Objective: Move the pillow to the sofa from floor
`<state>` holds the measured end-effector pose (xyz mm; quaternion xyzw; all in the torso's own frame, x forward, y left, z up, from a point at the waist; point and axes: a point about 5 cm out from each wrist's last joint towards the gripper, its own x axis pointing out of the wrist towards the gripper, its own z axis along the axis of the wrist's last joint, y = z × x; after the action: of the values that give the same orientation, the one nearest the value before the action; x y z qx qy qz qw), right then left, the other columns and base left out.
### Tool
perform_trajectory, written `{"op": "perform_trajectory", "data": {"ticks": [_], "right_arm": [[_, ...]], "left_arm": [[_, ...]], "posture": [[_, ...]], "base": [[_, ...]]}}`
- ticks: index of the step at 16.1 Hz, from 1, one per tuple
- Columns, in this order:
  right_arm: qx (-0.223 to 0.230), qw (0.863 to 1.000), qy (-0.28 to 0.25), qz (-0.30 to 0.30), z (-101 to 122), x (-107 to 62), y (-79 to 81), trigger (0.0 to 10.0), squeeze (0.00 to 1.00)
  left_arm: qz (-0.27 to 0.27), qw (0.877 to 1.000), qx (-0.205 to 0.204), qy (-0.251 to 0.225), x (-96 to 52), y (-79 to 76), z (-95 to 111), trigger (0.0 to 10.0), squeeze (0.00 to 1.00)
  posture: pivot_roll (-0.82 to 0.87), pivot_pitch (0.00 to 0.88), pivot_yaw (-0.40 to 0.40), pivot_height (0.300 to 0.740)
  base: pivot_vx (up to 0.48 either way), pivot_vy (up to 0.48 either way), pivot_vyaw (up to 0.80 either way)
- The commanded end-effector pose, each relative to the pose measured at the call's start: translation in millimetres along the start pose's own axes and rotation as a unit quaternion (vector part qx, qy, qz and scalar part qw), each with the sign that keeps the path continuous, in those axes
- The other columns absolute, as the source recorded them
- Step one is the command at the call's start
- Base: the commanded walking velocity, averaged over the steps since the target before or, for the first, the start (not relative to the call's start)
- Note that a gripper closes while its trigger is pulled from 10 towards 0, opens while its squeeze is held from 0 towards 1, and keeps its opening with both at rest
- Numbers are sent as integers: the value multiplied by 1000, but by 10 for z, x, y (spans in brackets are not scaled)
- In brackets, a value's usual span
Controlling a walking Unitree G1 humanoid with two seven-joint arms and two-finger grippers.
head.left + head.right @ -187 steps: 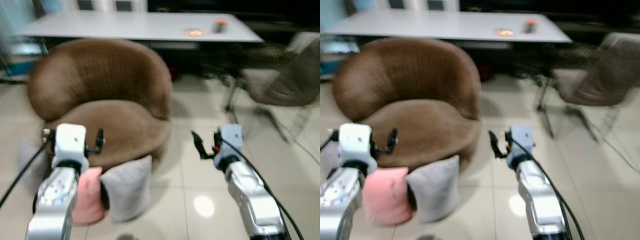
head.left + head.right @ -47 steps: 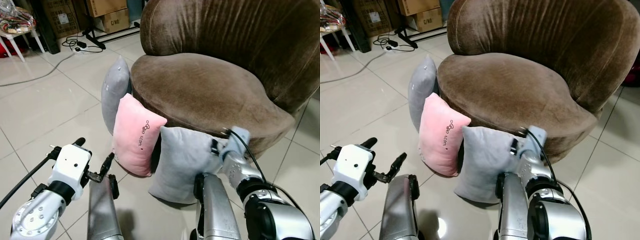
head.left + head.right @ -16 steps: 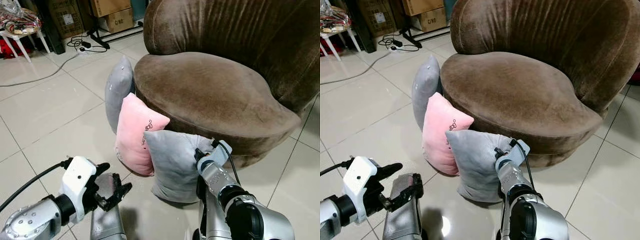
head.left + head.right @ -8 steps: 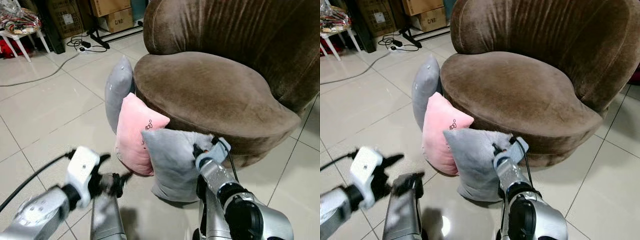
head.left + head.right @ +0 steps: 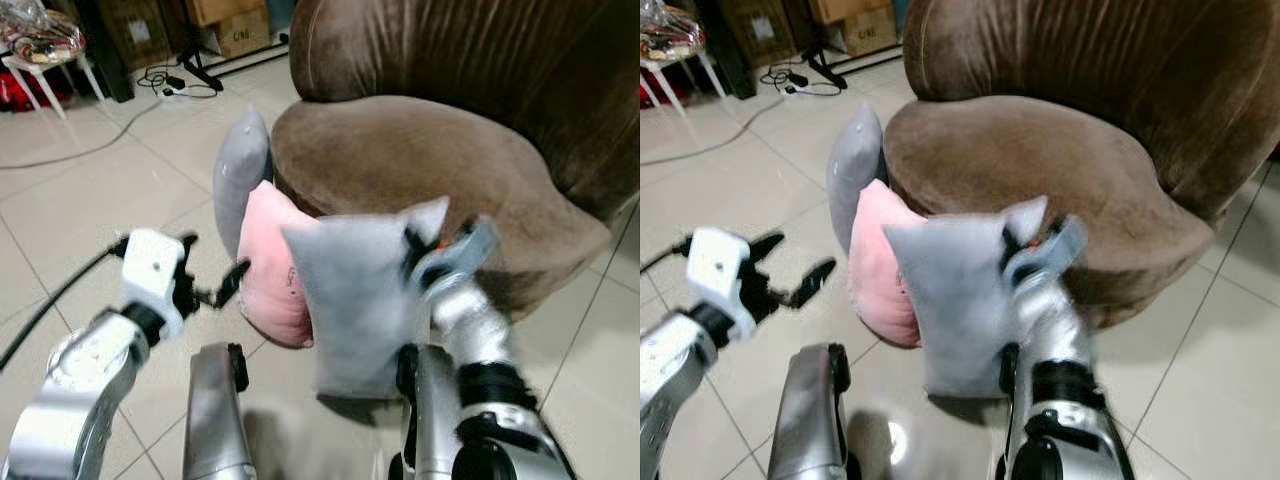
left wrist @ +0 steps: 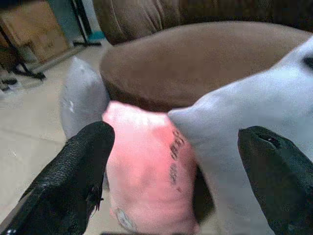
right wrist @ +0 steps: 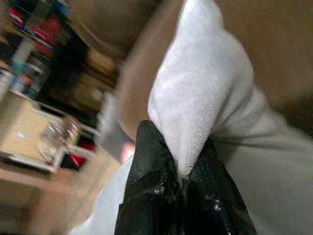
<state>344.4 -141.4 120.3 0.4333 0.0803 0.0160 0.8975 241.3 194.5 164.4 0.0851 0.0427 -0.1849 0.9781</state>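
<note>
A grey pillow hangs lifted in front of the brown round sofa, its top corner pinched by my right gripper, which is shut on it; in the right wrist view the black fingers squeeze the white-grey fabric. A pink pillow and a second grey pillow lean against the sofa's base on the floor. My left gripper is held to the left of the pink pillow, open and holding nothing; its two fingers frame the pillows in the left wrist view.
Pale floor tiles spread out to the left. Cables, cardboard boxes and a small white table stand at the back left. The sofa's tall backrest curves round the seat.
My right gripper has lifted the grey pillow off the floor, toward the sofa seat. The left arm moved down beside the pink pillow.
</note>
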Motion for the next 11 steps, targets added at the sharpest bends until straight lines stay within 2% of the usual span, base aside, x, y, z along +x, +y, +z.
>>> {"op": "perform_trajectory", "data": {"ticks": [1, 2, 4, 5, 6, 7, 8, 9, 11], "right_arm": [[14, 996, -63, 66, 366, -12, 394, 0, 0], [32, 990, -97, 94, 596, -81, 597, 0, 0], [31, 986, -118, 115, 758, -161, 767, 0, 0], [19, 980, -159, 122, 949, -266, 945, 0, 0], [-11, 974, -183, 135, 1044, -299, 1067, 10000, 0], [-56, 966, -200, 157, 1112, -318, 1218, 10000, 0], [-100, 963, -202, 146, 1091, -304, 1239, 10000, 0], [-121, 962, -206, 132, 1073, -292, 1220, 10000, 0], [-123, 974, -160, 100, 841, -242, 1107, 10000, 0]], "left_arm": [[7, 1000, 13, -8, 19, 13, 45, 10000, 0], [10, 999, 21, -23, 53, 22, 123, 10000, 0], [16, 999, 26, -37, 83, 49, 191, 10000, 0], [26, 998, 34, -52, 118, 85, 267, 10000, 0], [35, 997, 43, -60, 135, 105, 311, 10000, 0], [50, 995, 59, -70, 158, 135, 368, 10000, 0], [66, 992, 72, -76, 177, 165, 406, 10000, 0], [73, 991, 77, -78, 187, 179, 418, 10000, 0], [108, 986, 103, -81, 222, 219, 432, 10000, 0]], "posture": [[-35, 0, 20, 431], [-41, 0, 22, 431], [-43, 0, 23, 431], [-45, 0, 23, 431], [-44, 0, 21, 431], [-43, 0, 18, 431], [-43, 0, 18, 435], [-37, 0, 10, 440], [-28, 0, 2, 460]], "base": [[0, 0, 0], [0, 0, 0], [0, 0, 0], [0, 0, 0], [0, 0, 0], [0, 0, 0], [0, 0, 0], [0, 0, 0], [0, 0, 0]]}}
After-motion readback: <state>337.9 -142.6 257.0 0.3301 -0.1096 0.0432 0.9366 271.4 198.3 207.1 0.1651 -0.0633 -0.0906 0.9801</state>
